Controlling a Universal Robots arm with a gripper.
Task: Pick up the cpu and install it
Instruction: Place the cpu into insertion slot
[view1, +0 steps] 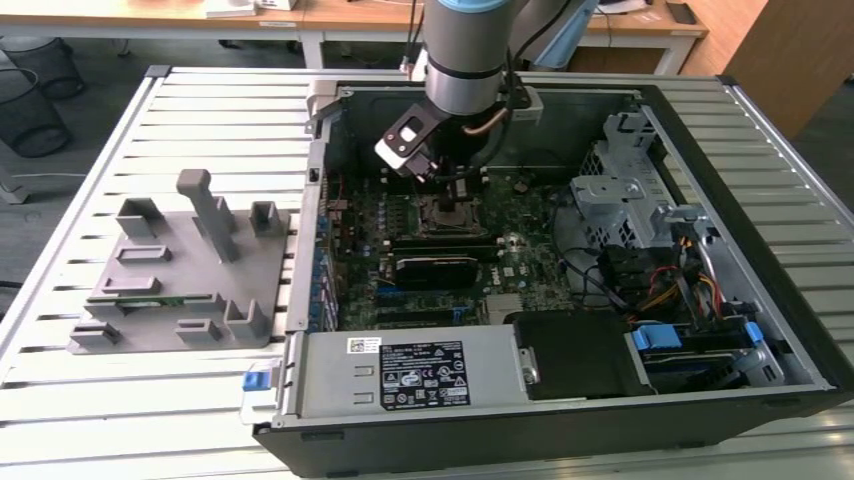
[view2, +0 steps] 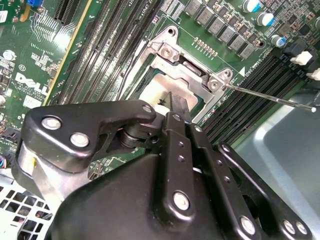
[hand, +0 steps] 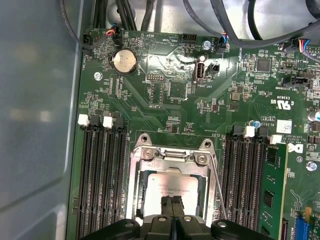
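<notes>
Your end effector (hand: 172, 201) has its fingers pressed together w/ nothing between them, tips at the cpu (hand: 167, 184) lid. Cpu lies flat in the socket (hand: 150, 157), inside the case (view1: 561, 445). Prob. light, stiff, slick on top, fragile underneath. Take hold by opposite edges and keep it level.

An open black computer case (view1: 534, 445) lies on a slatted metal table (view1: 200, 110). Inside the case sits a green motherboard (hand: 165, 90) carrying a round coin cell battery (hand: 123, 61), rows of black memory slots (hand: 102, 170) and one green memory module (hand: 267, 200) standing in a slot. A silver power supply (view1: 414, 370) lies along the case wall nearest the exterior camera. A metal drive cage (view1: 621, 190) occupies the case's side at the exterior view's right. Just beside the case, at the exterior view's left, rests a grey plastic fixture (view1: 174, 290). Beyond the case stands a wooden desk (view1: 347, 15).
</notes>
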